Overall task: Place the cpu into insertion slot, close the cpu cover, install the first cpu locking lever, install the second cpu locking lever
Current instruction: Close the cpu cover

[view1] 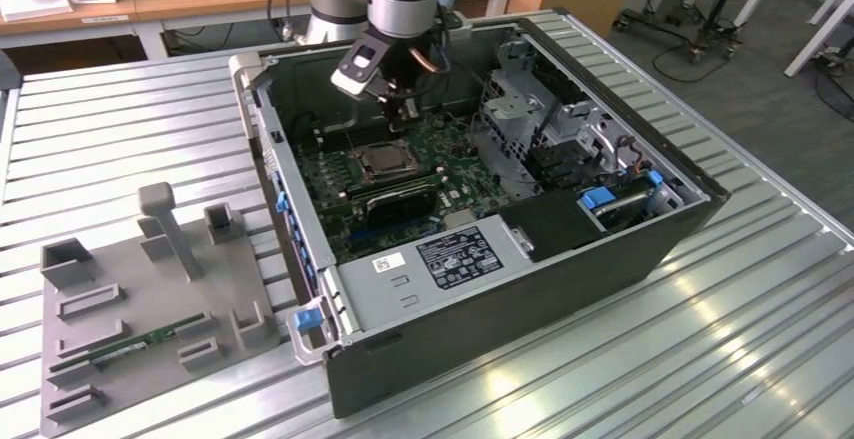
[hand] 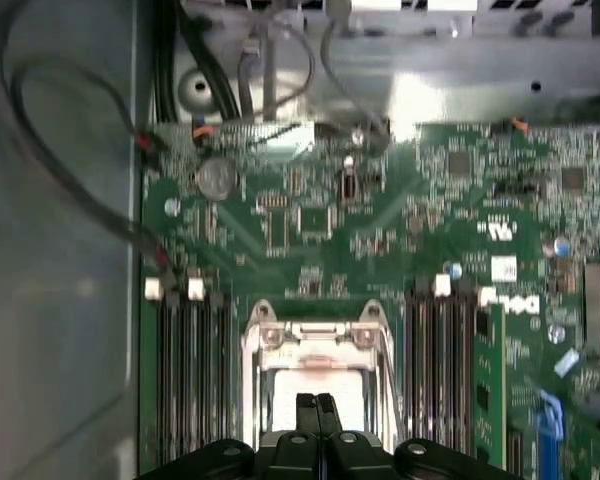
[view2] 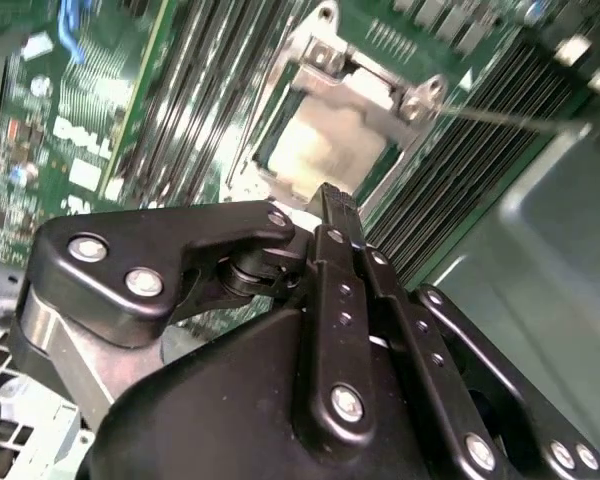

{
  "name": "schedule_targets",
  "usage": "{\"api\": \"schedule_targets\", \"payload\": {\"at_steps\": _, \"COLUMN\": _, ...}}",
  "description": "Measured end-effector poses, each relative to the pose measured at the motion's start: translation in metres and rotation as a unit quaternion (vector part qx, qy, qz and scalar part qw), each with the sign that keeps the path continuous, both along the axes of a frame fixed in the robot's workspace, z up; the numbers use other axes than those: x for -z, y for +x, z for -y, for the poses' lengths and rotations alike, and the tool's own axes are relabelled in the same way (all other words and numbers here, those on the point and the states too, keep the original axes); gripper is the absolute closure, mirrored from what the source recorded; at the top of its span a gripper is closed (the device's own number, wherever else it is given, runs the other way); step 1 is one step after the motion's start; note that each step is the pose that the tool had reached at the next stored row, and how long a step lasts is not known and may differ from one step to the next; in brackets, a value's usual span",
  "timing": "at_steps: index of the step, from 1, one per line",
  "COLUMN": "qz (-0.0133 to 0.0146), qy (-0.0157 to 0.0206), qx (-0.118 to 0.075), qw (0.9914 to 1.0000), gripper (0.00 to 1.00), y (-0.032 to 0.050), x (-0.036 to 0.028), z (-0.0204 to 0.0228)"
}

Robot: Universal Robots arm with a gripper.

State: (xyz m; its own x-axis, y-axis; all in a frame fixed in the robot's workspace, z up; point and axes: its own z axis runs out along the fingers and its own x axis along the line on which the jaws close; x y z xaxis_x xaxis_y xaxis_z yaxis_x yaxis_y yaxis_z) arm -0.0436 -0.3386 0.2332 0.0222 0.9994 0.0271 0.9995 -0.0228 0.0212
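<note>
Ribbed metal counter (view1: 747,349) carries an open black computer case (view1: 441,344), with a green circuit board (hand: 380,230) lying flat inside. Over the board hangs the tool (hand: 315,402), tip down, black fingers pressed together, pinching nothing. Straight under the tip is the insertion slot (view1: 386,165). It has the cpu (hand: 280,400) seated in it, a flat tan-silver square, face up. Around the chip the cpu cover (hand: 315,335) lies folded down, a thin shiny steel frame whose window shows the face. The tip sits over the cover's edge; touching or just above, cannot tell. Long ribbed black memory slots (hand: 190,390) run parallel on both sides of the tool.
</note>
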Motion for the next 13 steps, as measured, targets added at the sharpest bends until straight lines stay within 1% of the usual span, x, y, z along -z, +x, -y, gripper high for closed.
{"api": "schedule_targets", "payload": {"at_steps": 3, "qz": 0.0001, "qy": 0.0, "qx": 0.0, "qw": 1.0, "gripper": 0.89, "y": -0.0088, "x": 0.0013, "z": 0.0}}
{"api": "schedule_targets", "payload": {"at_steps": 6, "qz": 0.0, "qy": -0.0001, "qx": 0.001, "qw": 1.0, "gripper": 0.89, "y": -0.0138, "x": 0.0027, "z": 0.0}}
{"api": "schedule_targets", "payload": {"at_steps": 8, "qz": 0.0, "qy": -0.0001, "qx": 0.001, "qw": 1.0, "gripper": 0.89, "y": -0.0152, "x": 0.0031, "z": 0.0}}
{"api": "schedule_targets", "payload": {"at_steps": 13, "qz": 0.0001, "qy": -0.0001, "qx": 0.0, "qw": 1.0, "gripper": 0.89, "y": -0.0155, "x": 0.0032, "z": 0.0}}
